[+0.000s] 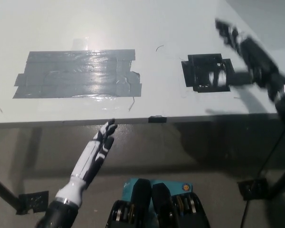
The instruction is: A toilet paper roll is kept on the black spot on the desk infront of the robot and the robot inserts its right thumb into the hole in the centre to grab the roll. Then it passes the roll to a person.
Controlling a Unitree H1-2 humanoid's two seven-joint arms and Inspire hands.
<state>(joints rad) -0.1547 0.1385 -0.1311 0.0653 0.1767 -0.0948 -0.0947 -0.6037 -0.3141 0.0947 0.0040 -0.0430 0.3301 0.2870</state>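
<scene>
The black right hand (240, 52) is being held above the right part of the white desk (133, 28), blurred by motion, with its fingers (224, 28) spread apart and nothing being gripped in them. One blurred digit is being extended toward picture left, over the right edge of the black spot (204, 72), which is being left uncovered on the desk surface. The black arm is being brought in from the right edge of the picture, and its shadow is being cast on the desk just right of the spot and along the desk's front edge.

The toilet paper roll is not being shown anywhere in the head view; its place cannot be told, and no person's hand is being seen.

A wide patch of grey tape (78, 73) is being shown on the left half of the desk, well apart from the black spot, with light being reflected off its wrinkled surface. A small dark clip or tab (156, 118) is being seen on the desk's front edge, between the tape and the spot.

The white left hand (102, 142) is being held below the desk's front edge at the lower left, with its fingers straightened and slightly parted, nothing being held, and its fingertips being pointed up toward the edge
</scene>
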